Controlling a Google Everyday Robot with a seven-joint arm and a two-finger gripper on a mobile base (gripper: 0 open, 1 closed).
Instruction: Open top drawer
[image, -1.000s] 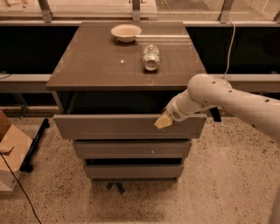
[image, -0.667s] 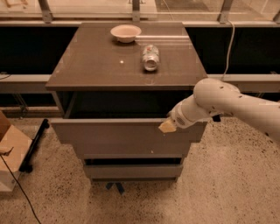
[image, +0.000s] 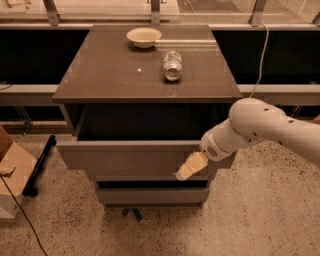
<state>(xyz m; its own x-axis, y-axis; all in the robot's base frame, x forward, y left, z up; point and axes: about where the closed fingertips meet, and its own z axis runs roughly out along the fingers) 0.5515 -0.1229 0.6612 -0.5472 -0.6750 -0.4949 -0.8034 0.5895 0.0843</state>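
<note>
The top drawer (image: 125, 159) of the grey-brown cabinet is pulled partly out; its plain handleless front faces me and a dark interior gap shows under the tabletop. My gripper (image: 189, 167) comes in from the right on a white arm and sits against the right part of the drawer front, just below its upper edge. A lower drawer front (image: 150, 195) shows beneath, set further back.
On the cabinet top (image: 100, 75) stand a white bowl (image: 144, 37) at the back and a drink can (image: 172, 65) lying on its side. A cardboard box (image: 12, 172) and a black bar (image: 40, 165) lie on the speckled floor at left. A window rail runs behind.
The top drawer has slid further out toward me, and my gripper has moved with its front, lower and nearer in the view.
</note>
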